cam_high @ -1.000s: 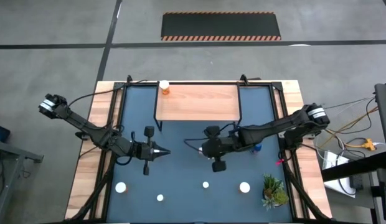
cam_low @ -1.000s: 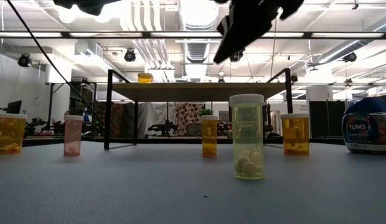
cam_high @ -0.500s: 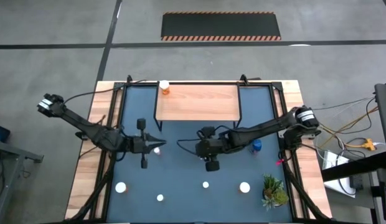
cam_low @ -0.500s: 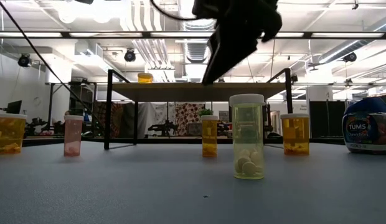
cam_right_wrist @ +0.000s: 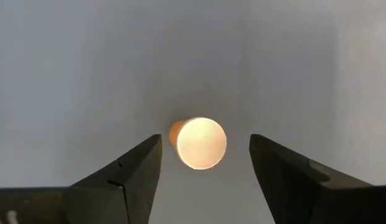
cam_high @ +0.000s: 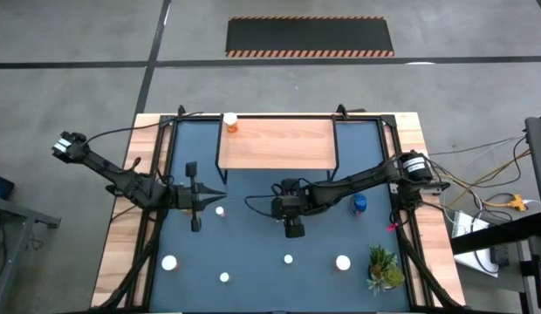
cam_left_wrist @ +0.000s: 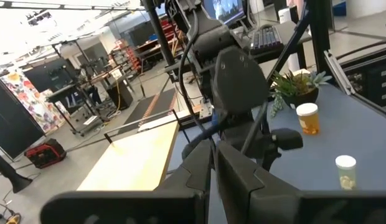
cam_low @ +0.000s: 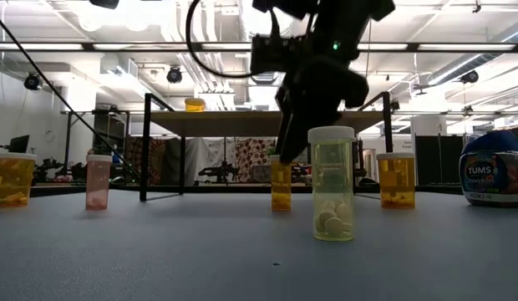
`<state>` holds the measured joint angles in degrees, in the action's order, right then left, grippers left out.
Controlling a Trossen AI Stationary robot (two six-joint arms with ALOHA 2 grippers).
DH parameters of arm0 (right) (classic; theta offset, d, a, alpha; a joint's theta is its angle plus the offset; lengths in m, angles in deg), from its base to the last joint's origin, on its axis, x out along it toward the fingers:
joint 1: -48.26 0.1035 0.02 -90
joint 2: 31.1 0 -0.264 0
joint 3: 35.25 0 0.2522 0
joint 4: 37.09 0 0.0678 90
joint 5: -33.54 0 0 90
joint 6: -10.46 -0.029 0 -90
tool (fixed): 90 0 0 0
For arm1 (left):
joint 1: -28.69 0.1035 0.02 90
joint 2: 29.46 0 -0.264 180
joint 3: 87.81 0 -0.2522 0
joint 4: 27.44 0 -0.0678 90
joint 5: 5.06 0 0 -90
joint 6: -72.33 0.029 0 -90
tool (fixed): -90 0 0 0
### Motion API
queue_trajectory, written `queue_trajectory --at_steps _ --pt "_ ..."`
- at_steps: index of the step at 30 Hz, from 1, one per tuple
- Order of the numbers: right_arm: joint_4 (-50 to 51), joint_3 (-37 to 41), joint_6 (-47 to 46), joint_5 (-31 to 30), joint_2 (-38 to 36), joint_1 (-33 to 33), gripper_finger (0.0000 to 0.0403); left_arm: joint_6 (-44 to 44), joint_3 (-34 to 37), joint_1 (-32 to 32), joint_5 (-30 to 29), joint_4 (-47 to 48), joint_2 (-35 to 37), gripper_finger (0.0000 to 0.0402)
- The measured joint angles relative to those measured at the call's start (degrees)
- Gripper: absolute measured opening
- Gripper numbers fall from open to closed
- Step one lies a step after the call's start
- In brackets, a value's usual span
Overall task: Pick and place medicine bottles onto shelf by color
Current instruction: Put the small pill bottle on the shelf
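My right gripper [cam_right_wrist: 205, 163] has slid left and dropped over a small white-capped orange medicine bottle [cam_right_wrist: 198, 142] mid-mat, fingers spread wide to straddle it. My left gripper [cam_high: 220, 195], fingers pressed together, waits beside another bottle, short of the light wooden shelf [cam_high: 277, 144].

The bench [cam_high: 122, 240] is pale wood at its edges, with a dark blue mat [cam_high: 253, 253] over the middle. The shelf [cam_high: 277, 144] is light wood on black legs. At its upper left corner stands an orange bottle [cam_high: 230, 122] with a white cap. Right of centre is a blue bottle [cam_high: 359, 205]. A green plant [cam_high: 384, 269] sits at lower right. Both arms are black. The floor [cam_high: 78, 52] is grey, with a black panel [cam_high: 310, 37] edged in orange stripes at the top.
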<state>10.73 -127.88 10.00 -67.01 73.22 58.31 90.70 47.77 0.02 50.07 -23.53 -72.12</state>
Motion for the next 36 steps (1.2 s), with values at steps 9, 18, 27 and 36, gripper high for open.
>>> queue_trajectory --at_steps 9,18,27,36 --pt "-0.39 -0.02 -0.10 0.00 0.47 -0.07 0.0221 0.02 0.11 0.04 0.00 0.12 0.02 0.0008" --pt "-0.38 -0.01 -0.01 0.50 1.84 -0.16 0.0170 0.02 0.11 0.04 0.02 0.08 -0.47 0.0008" --pt "-0.43 -0.02 0.01 2.19 2.25 -0.20 0.0107 0.05 0.11 0.04 0.02 0.01 -1.18 0.0008" --pt "0.12 -0.21 -0.58 2.36 2.22 -0.22 0.0098 0.03 0.12 0.00 0.02 0.09 -1.18 0.0008"
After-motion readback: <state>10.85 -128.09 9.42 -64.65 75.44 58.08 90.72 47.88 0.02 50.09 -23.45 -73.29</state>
